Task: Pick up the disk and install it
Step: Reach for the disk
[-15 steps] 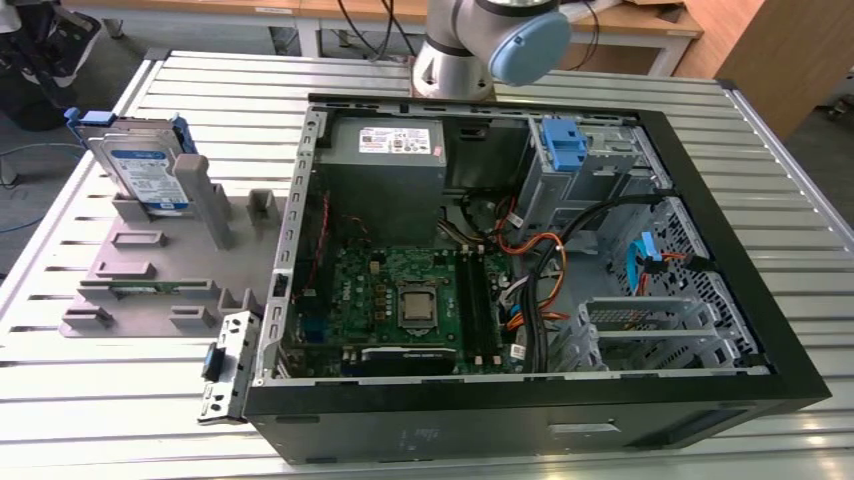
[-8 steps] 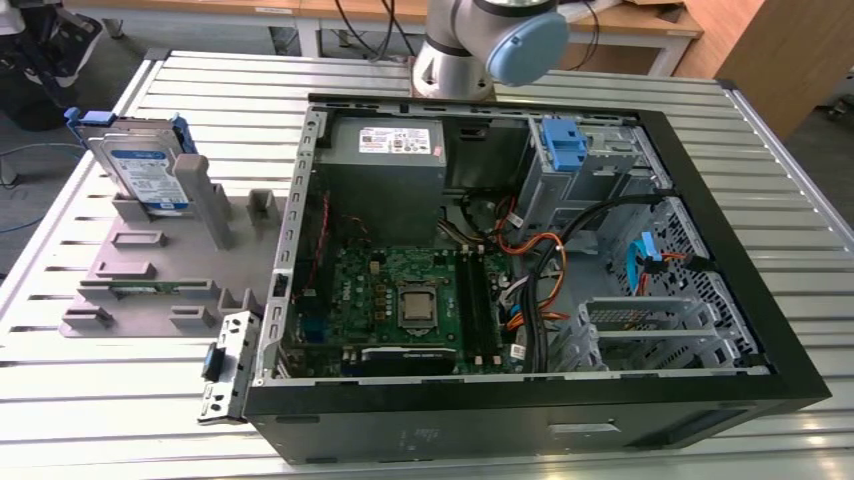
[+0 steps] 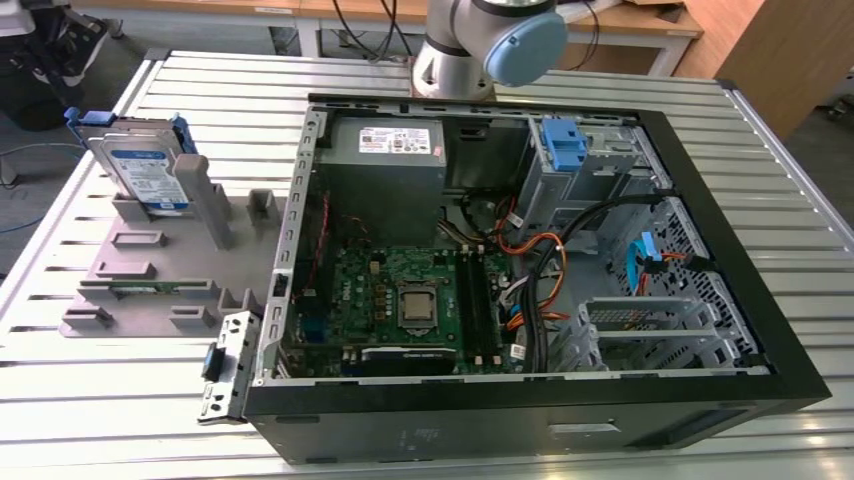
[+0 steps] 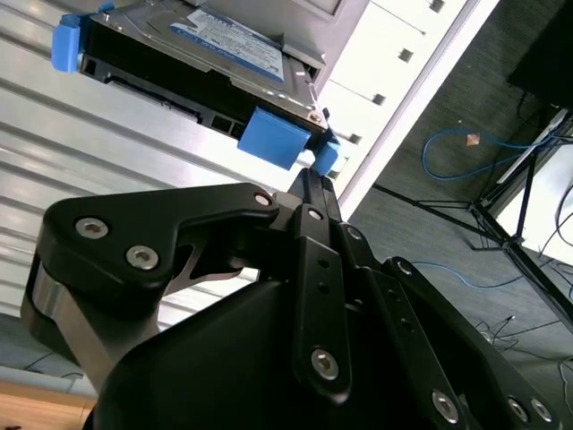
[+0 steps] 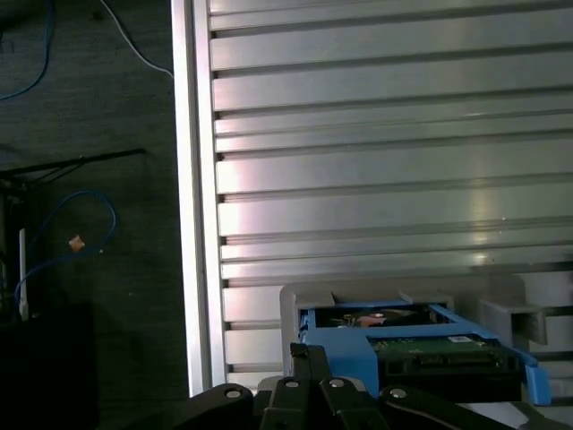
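Note:
The disk (image 3: 144,165), a silver drive with a white-and-blue label in a blue carrier bracket, stands on edge in a slot of the grey fixture (image 3: 147,290) at the exterior view's left. Both wrist views show it close up: its label side (image 4: 224,45) in one, its connector end (image 5: 430,345) in the other. My gripper (image 4: 312,179) is shut, its two fingers pressed together, and their tips (image 5: 309,354) are right at the blue bracket's end. I cannot tell whether they touch it.
An open computer case (image 3: 747,330) lies on the slatted metal table, with the motherboard, cables and grey power-supply box (image 3: 387,150) inside. A blue latch (image 3: 565,145) sits on the drive bay at the back. The arm's base (image 3: 487,45) stands behind the case. The table edge (image 5: 192,224) drops to the floor.

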